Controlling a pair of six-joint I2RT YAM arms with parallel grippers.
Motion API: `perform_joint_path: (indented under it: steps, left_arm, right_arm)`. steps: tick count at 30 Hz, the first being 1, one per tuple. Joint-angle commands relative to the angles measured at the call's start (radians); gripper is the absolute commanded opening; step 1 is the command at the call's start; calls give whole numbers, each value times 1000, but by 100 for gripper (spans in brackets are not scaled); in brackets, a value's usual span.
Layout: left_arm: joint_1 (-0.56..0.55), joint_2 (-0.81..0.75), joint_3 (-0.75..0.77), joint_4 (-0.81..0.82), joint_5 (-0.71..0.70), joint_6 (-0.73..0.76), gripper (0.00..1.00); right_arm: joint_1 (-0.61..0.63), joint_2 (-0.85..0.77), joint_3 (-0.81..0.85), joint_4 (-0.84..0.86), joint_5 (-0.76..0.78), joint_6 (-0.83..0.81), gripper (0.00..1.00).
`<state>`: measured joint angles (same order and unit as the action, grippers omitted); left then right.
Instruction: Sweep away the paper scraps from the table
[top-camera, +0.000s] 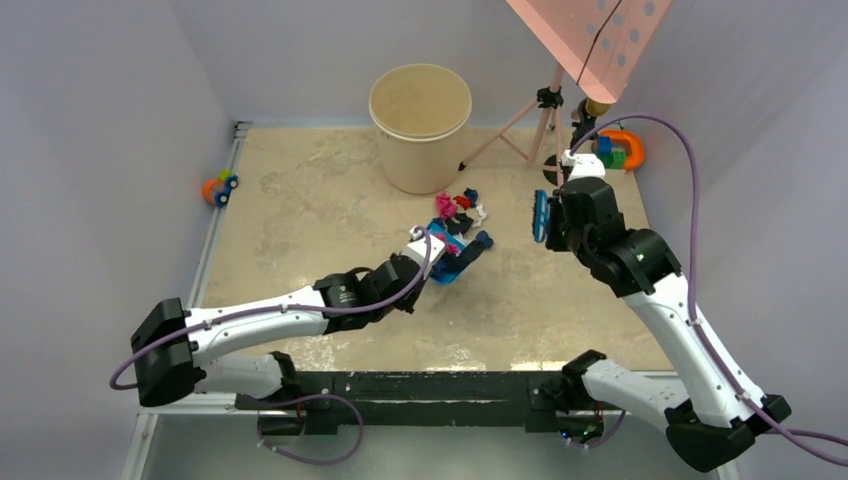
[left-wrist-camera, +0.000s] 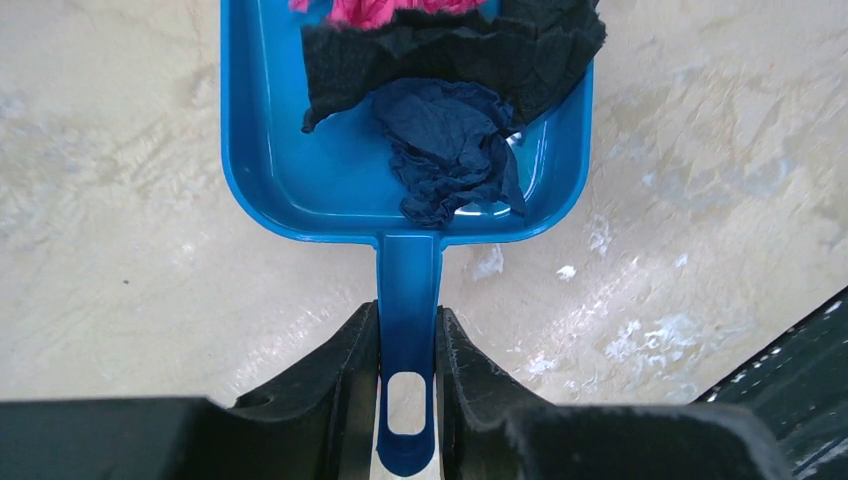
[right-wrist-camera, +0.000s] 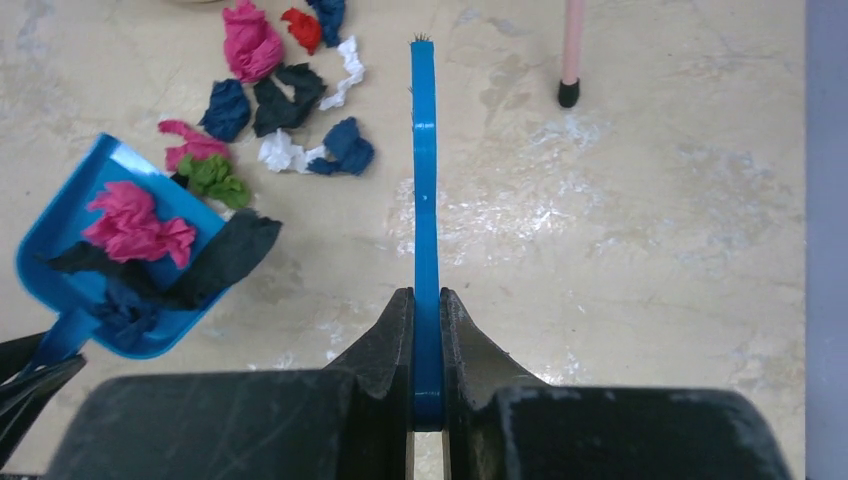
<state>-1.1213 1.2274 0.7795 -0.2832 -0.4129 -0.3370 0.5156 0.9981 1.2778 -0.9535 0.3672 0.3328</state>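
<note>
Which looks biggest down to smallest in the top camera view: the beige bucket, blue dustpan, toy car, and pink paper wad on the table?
Largest to smallest:
1. beige bucket
2. blue dustpan
3. orange-blue toy car, clearly smaller than the dustpan
4. pink paper wad, clearly smallest

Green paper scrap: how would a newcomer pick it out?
In front of the cream bucket on the table lies a cluster of paper scraps. By the open lip of the blue dustpan sits the green scrap, the only green wad among them.
</note>
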Motion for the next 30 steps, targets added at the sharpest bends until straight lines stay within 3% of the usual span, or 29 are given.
perform_joint_path:
  steps: [1,10,16,24,28,30]
  left_arm:
    - [13,-19,173,-150,-52,-7,0]
    - [165,25,461,-374,44,28,0]
    - [270,161,796,-520,95,89,0]
    - [476,469,1296,-690,317,79,0]
    - [580,650,1579,-793,482,-19,0]
    - [631,709,1629,-789,610,-120,0]
  right_arm:
    - [-4,-19,-18,11,131,63,0]
    - [-4,-63,-34,-9,134,58,0]
    - [-4,-91,-57,-18,108,58,0]
    - [-4,-145,-96,-23,45,92,0]
    - [-5,-179,-123,-28,3,116,0]
    - [-4,-197,-135,-30,-6,128,0]
